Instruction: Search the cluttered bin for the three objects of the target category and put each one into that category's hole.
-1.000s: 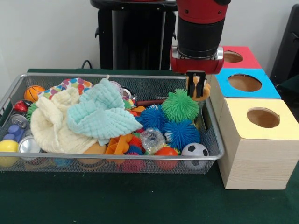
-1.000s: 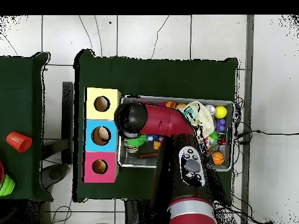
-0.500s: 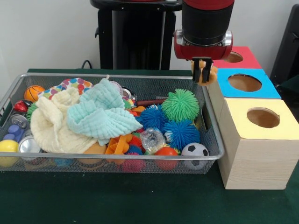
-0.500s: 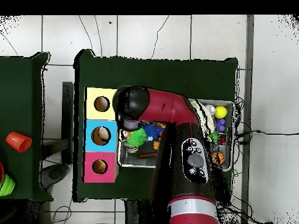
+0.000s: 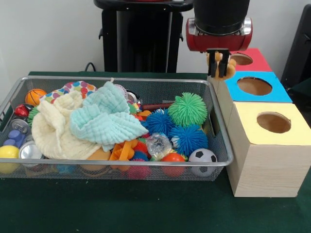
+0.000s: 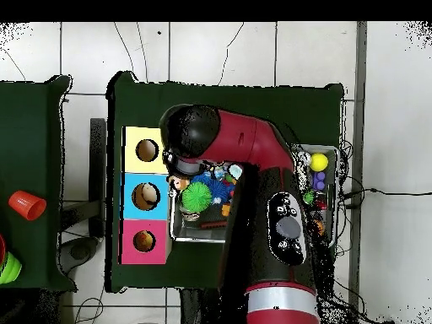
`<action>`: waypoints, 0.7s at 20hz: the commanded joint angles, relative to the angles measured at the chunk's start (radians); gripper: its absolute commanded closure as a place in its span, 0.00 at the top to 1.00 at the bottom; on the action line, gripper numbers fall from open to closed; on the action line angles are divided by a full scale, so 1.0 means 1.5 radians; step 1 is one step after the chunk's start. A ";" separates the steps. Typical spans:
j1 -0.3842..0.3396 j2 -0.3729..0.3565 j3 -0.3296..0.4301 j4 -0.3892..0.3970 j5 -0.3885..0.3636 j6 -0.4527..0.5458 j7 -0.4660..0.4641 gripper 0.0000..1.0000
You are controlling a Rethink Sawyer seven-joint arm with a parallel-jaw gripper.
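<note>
A small tan toy (image 5: 221, 62) is pinched between the fingers of the end effector (image 5: 219, 64), which is closed on it. The toy is held in the air above the right end of the bin (image 5: 221, 141), just left of the blue box (image 5: 257, 87) and in front of the red box (image 5: 249, 59). In the overhead view the toy (image 6: 178, 182) is seen at the bin's edge beside the blue box (image 6: 145, 197); what kind of toy it is cannot be told.

Three boxes are lined up to the right of the bin, each with a round hole in its top: the yellow box (image 5: 269, 141) nearest, the blue box in the middle and the red box farthest. From above, something pale is seen inside the blue hole and something orange inside the red one.

The wire bin is filled with clutter. A green spiky ball (image 5: 187, 109) lies at its right end, with two blue spiky balls (image 5: 187, 139) just in front of it and a small football (image 5: 202, 156) at the near right corner. A mint cloth (image 5: 104, 119) is draped over a cream cloth (image 5: 56, 128) toward the left. A tiny basketball (image 5: 35, 96) lies at the far left and a yellow ball (image 5: 8, 154) at the near left. Bin and boxes rest on the green bench (image 5: 146, 208).
</note>
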 commanded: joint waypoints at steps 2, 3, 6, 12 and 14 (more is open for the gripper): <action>0.010 0.036 0.010 -0.051 0.031 0.089 0.177 0.00; 0.014 0.037 0.011 -0.051 0.038 0.091 0.184 0.00; 0.022 0.046 0.010 -0.055 0.045 0.087 0.194 0.00; 0.042 0.064 0.003 -0.063 0.055 0.079 0.203 0.00; 0.039 0.078 0.006 -0.077 0.056 0.086 0.192 0.00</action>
